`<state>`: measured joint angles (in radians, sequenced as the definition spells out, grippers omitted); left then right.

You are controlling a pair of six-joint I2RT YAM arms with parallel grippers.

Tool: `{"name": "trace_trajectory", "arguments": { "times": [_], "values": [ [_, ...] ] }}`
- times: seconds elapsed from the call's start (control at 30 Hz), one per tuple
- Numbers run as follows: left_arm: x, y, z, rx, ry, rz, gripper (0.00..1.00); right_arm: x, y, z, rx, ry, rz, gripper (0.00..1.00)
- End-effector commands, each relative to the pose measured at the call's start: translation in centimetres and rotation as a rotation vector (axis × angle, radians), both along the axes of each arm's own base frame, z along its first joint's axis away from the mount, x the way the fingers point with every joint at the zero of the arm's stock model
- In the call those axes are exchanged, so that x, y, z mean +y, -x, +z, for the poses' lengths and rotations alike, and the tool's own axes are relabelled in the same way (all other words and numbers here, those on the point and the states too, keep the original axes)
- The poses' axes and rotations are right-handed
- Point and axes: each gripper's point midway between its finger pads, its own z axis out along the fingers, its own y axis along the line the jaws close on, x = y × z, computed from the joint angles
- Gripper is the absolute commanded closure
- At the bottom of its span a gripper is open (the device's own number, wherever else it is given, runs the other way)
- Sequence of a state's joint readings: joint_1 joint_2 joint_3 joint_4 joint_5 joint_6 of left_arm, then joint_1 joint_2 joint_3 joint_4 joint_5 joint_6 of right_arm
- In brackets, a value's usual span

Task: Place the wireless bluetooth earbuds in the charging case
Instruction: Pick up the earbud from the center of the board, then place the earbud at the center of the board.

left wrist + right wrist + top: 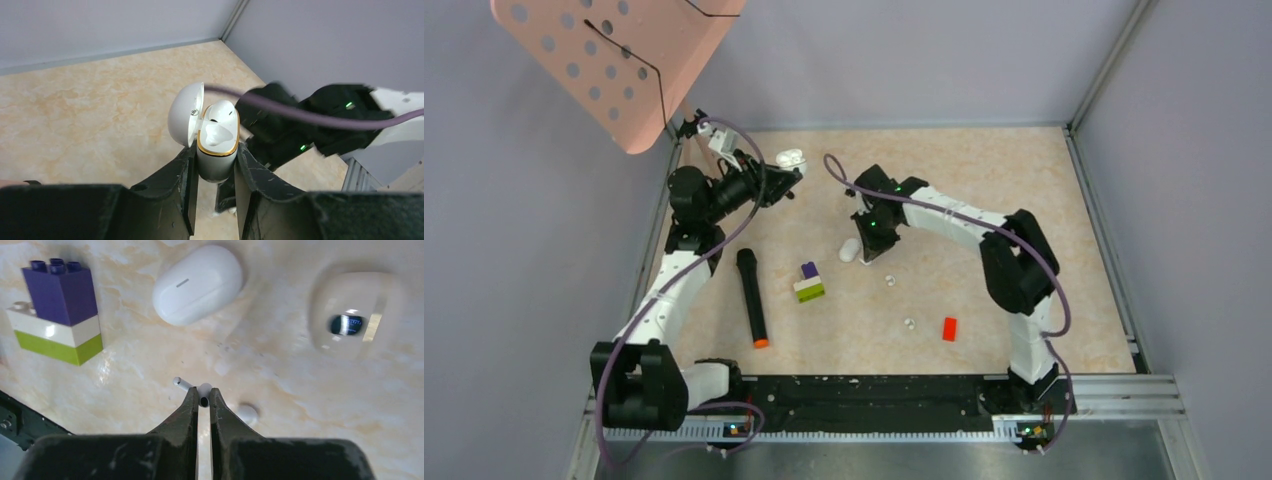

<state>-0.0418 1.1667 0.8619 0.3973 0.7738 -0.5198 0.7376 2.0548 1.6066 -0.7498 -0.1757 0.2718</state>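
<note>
Progress looks early, judging from the overhead view. The left tool (782,172) holds the charging case (790,157) up off the counter (984,180) near the far left corner, lid open. The right tool (871,245) is down at the counter beside a closed white case (850,249). At least two loose earbuds (890,280) lie between it and the red brick (949,328), so most of the inserting seems left to do. A black microphone (752,298) and a block stack (809,283) lie further left, and a pink perforated panel (614,60) hangs across the upper left of the view. From the left wrist, the fingers (186,175) are clamped on the sides of the case body, gold rim up and the lid (186,114) tipped back to the left. Something white sits inside, perhaps one bud already seated, but I cannot tell it from the moulded insert. The right arm (320,120) behind is blurred. From the right wrist, the fingers (189,410) are pressed nearly together, pinching a stemmed earbud (184,385) at the counter — its stem pokes out to the left of the tips — with a roundish white bit (247,414) just beside on the right. Whether the pinched bud has left the surface is unclear. A blurred cream shape (350,315) with a dark shiny spot at upper right is too soft to name, and the tool's own body fills the bottom of the view.
</note>
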Motion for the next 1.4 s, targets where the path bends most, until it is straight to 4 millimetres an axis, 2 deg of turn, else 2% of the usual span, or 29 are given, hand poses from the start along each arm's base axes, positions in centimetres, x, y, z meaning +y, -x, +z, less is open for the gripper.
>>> {"name": "trace_trajectory", "arguments": {
  "times": [0.0, 0.07, 0.13, 0.23, 0.37, 0.5, 0.63, 0.87, 1.0, 1.13, 1.27, 1.37],
  "values": [
    [-1.0, -0.7, 2.1, -0.114, -0.007, -0.095, 1.00, -3.0, -3.7, 10.9, -0.312, -0.094, 0.026, 1.00],
    [-1.5, -1.2, 2.4, -0.128, -0.009, -0.126, 1.00, -3.9, -4.4, 13.1, -0.391, -0.118, 0.038, 1.00],
    [-1.9, -1.9, 2.6, -0.130, -0.006, -0.145, 1.00, -4.4, -4.8, 14.3, -0.467, -0.130, 0.076, 1.00],
    [-2.4, -2.7, 3.0, -0.136, -0.005, -0.159, 1.00, -5.7, -5.2, 14.5, -0.593, -0.083, 0.180, 1.00],
    [-2.6, -3.2, 3.1, -0.122, 0.002, -0.159, 1.00, -8.2, -4.7, 12.8, -0.795, 0.013, 0.430, 1.00],
    [-2.7, -3.0, 2.9, -0.111, -0.008, -0.168, 1.00, -8.8, -1.3, 11.6, -0.968, 0.003, 0.778, 1.00],
    [-2.7, -2.6, 2.5, -0.096, -0.015, -0.172, 1.00, -9.1, 2.6, 9.7, -0.981, -0.028, 1.074, 1.00],
    [-2.6, -2.4, 2.0, -0.069, -0.008, -0.162, 1.00, -10.6, 6.4, 4.1, -0.929, -0.001, 1.497, 1.00],
    [-2.6, -2.2, 2.1, -0.068, -0.013, -0.158, 1.00, -10.4, 7.2, 2.6, -0.886, -0.042, 1.577, 1.00],
    [-2.6, -2.0, 2.1, -0.065, -0.018, -0.156, 1.00, -10.3, 6.8, 1.6, -0.849, -0.036, 1.594, 1.00],
    [-2.6, -1.8, 2.0, -0.059, -0.021, -0.153, 1.00, -10.3, 6.3, 1.7, -0.809, -0.032, 1.574, 0.78],
    [-2.6, -1.7, 1.7, -0.055, -0.021, -0.152, 1.00, -10.3, 6.2, 2.1, -0.786, -0.034, 1.551, 0.76]
  ]
}}
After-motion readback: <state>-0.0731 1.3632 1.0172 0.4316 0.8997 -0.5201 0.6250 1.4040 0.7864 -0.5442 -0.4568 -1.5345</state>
